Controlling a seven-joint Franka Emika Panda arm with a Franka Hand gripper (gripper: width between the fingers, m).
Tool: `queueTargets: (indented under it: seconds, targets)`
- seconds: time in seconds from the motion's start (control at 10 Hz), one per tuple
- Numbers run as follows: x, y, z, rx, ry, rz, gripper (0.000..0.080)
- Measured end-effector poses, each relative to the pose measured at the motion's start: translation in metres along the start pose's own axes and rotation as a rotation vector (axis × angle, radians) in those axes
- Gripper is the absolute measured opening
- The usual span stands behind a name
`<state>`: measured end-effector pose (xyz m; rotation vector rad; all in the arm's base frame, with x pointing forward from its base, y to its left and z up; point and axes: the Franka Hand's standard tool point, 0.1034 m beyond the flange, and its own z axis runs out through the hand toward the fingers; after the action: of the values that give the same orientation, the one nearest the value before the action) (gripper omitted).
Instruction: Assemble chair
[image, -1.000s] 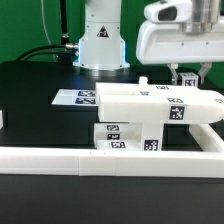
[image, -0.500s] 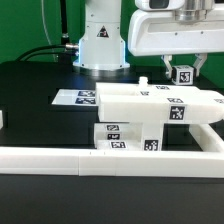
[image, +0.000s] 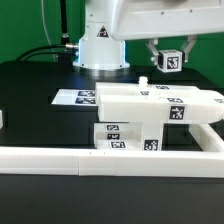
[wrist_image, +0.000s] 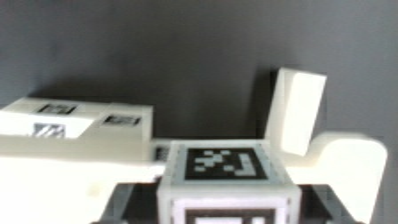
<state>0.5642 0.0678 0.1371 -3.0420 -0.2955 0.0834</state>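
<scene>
1. Change: the gripper (image: 169, 60) has risen since the earlier frames. It was low by the right end of the chair (image: 150, 108) a second ago. It is now well above it and has shifted toward the exterior view's left.
2. The short post (image: 170, 62) has gone up with it and is now in the air, clear of the chair.
3. Grip: the jaws are about a third open and clamp the short post from both sides. Its square tag faces the exterior camera.
4. Wrist view: the post's tagged top fills the space between the dark fingers (wrist_image: 139, 203).
5. Chair position: no change. It sits mid-table behind the border rail (image: 90, 160), in front of the robot base (image: 100, 45).
6. Counts: one arm, one gripper, one held short post.
7. One joined chair piece, made of a flat slab (image: 130, 95) on top of lower tagged blocks (image: 125, 138).
8. One small upright stub (image: 143, 83) stands on the slab.
9. One marker board (image: 75, 97) lies flat, touching or just beside the chair on the exterior view's left.
10. One border rail, running along the front and turning up the exterior view's right.
</scene>
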Motion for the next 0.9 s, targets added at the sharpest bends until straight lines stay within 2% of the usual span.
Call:
queueTargets:
  seconds: [0.1, 0.4, 0.5, 0.6, 0.8, 0.9]
  targets:
    - [0.005, 0.008, -0.002, 0.002, -0.003, -0.015, 0.0282]
    - [0.005, 0.009, 0.0, 0.001, -0.004, -0.006, 0.0282]
    - [0.009, 0.02, -0.005, -0.016, -0.014, -0.086, 0.0282]
    - [0.022, 0.03, -0.015, -0.02, -0.021, -0.122, 0.0284]
    - [0.053, 0.047, -0.021, -0.024, -0.019, -0.245, 0.0284]
    - [0.053, 0.046, -0.02, -0.024, -0.017, -0.229, 0.0284]
